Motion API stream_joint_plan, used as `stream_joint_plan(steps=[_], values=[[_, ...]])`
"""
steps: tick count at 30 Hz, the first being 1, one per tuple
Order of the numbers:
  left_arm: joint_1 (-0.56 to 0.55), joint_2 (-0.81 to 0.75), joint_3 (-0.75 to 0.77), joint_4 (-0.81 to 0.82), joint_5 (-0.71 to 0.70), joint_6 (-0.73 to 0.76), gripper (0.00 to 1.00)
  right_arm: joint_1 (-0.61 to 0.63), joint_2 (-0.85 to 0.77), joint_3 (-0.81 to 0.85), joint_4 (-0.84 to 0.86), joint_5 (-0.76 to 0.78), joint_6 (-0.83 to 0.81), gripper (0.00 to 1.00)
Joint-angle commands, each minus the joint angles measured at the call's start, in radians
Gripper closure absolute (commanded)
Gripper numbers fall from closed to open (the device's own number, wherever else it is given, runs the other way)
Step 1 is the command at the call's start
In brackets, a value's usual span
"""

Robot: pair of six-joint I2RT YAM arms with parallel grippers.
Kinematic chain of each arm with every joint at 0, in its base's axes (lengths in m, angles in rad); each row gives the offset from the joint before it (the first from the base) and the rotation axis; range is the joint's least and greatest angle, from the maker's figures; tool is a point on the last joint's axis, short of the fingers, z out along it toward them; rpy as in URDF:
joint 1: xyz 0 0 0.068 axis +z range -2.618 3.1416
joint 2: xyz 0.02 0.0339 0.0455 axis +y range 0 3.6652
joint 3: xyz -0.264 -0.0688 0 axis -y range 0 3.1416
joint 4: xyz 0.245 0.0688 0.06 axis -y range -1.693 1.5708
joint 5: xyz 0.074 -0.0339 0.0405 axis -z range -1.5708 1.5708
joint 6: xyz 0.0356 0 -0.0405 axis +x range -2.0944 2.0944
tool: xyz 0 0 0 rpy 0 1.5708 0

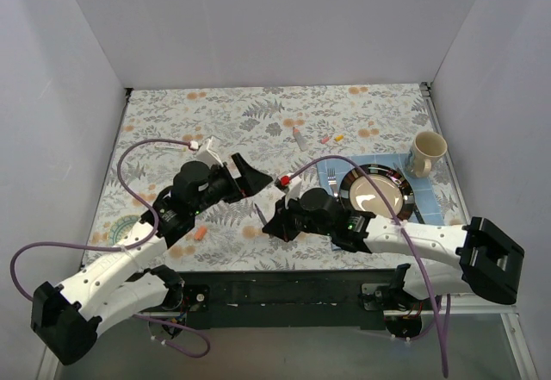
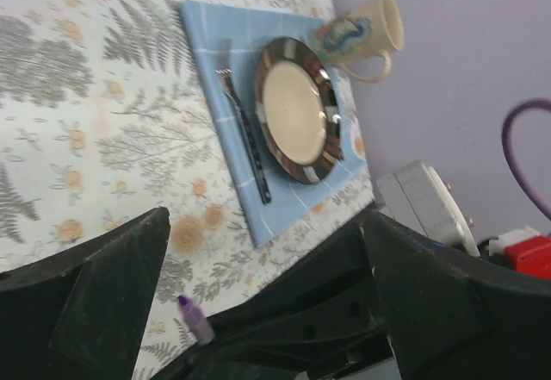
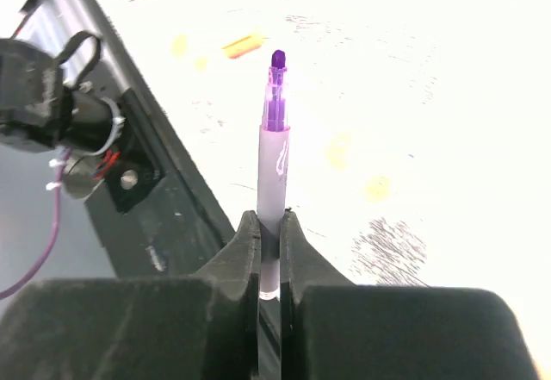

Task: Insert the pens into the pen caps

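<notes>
My right gripper (image 3: 269, 218) is shut on the grey-purple pen (image 3: 273, 169), whose purple tip points away over the table. From above, the right gripper (image 1: 269, 222) holds this pen (image 1: 260, 214) at the table's middle front. My left gripper (image 1: 256, 182) is open and empty just up and left of it. In the left wrist view the pen tip (image 2: 195, 319) shows between my left fingers (image 2: 112, 285). A whitish pen with a pink end (image 1: 299, 136) lies further back. A pink cap (image 1: 325, 139) and an orange cap (image 1: 339, 137) lie beside it. I see no purple cap.
A blue placemat (image 1: 379, 163) at the right bears a dark-rimmed plate (image 1: 375, 193) and a fork (image 1: 332, 182). A cream mug (image 1: 427, 152) stands behind it. A small orange piece (image 1: 198, 233) lies front left, cap or pen unclear. Purple cables loop over the left side.
</notes>
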Motion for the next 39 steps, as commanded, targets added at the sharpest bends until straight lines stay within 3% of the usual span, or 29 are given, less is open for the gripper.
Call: stream_joint_plan(steps=[1, 3, 4, 5, 7, 10, 11, 12, 14, 18, 21, 25, 29, 35, 39], values=[[0.002, 0.006, 0.167, -0.292, -0.364, 0.072, 0.03, -0.011, -0.089, -0.058, 0.036, 0.107, 0.032, 0.99], [0.008, 0.042, 0.235, -0.363, -0.474, 0.096, 0.05, -0.017, -0.133, -0.082, 0.031, 0.125, 0.047, 0.99], [0.014, 0.091, 0.293, -0.433, -0.599, 0.091, 0.10, -0.024, -0.149, -0.093, 0.029, 0.151, 0.050, 0.99], [0.035, 0.111, 0.315, -0.456, -0.646, 0.080, 0.20, -0.023, -0.182, -0.115, 0.022, 0.170, 0.058, 0.99], [0.074, 0.150, 0.358, -0.499, -0.711, 0.045, 0.25, -0.025, -0.218, -0.130, 0.016, 0.200, 0.053, 0.99], [0.213, 0.211, 0.387, -0.400, -0.547, 0.230, 0.23, -0.026, -0.282, -0.148, -0.004, 0.217, 0.044, 0.99], [0.235, 0.261, 0.399, -0.383, -0.490, 0.310, 0.18, -0.025, -0.316, -0.158, 0.000, 0.220, 0.043, 0.99], [0.236, 0.289, 0.415, -0.380, -0.472, 0.506, 0.17, -0.025, -0.333, -0.179, 0.017, 0.223, 0.044, 0.99], [0.236, 0.352, 0.465, -0.416, -0.435, 0.691, 0.14, -0.025, -0.377, -0.197, 0.029, 0.224, 0.041, 0.99], [0.250, 0.551, 0.543, -0.527, -0.660, 0.935, 0.13, -0.026, -0.422, -0.190, -0.003, 0.240, 0.009, 0.99], [0.252, 0.621, 0.528, -0.585, -0.623, 1.081, 0.18, -0.026, -0.440, -0.167, -0.058, 0.250, -0.026, 0.99], [0.255, 0.595, 0.423, -0.523, -0.582, 1.424, 0.29, -0.026, -0.457, -0.147, -0.087, 0.222, -0.048, 0.99], [0.295, 0.556, 0.401, -0.495, -0.380, 1.644, 0.37, -0.026, -0.465, -0.141, -0.093, 0.193, -0.056, 0.99], [0.374, 0.627, 0.396, -0.565, -0.263, 1.800, 0.46, -0.026, -0.446, -0.116, -0.107, 0.171, -0.069, 0.99], [0.408, 0.653, 0.393, -0.581, -0.257, 1.907, 0.54, -0.028, -0.434, -0.096, -0.119, 0.174, -0.080, 0.99]])
